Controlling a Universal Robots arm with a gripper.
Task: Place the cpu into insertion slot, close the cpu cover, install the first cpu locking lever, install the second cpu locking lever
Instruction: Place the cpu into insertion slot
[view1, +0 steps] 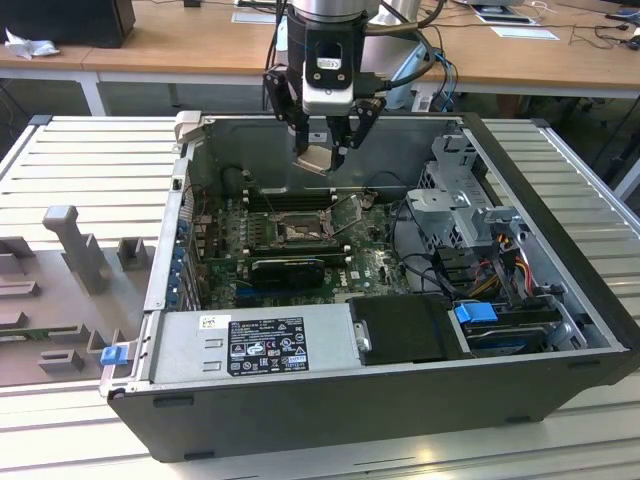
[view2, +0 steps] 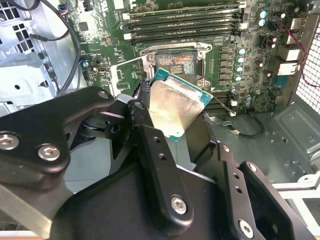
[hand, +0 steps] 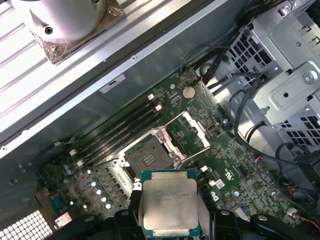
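Note:
My gripper (view1: 322, 150) is shut on the cpu (view1: 318, 159), a flat square chip with a pale metallic face and a green rim, held tilted by two opposite edges. It hangs above the open computer case, well clear of the green motherboard (view1: 375, 262). In both wrist views the black fingers (view2: 145, 125) clamp the cpu (view2: 176, 106) (hand: 169, 204). Below it lies the insertion slot (view2: 175, 62) (hand: 146, 157) (view1: 298, 231), square, dark and uncovered. The silver cpu cover (hand: 188, 131) (view2: 126, 75) stands swung open beside the slot.
Long black memory slots (view2: 182, 22) run along one side of the socket. A metal drive cage (view1: 462, 195) with bundled cables (view1: 500, 262) fills the case at the exterior view's right. The power supply (view1: 255, 343) lies along the near wall.

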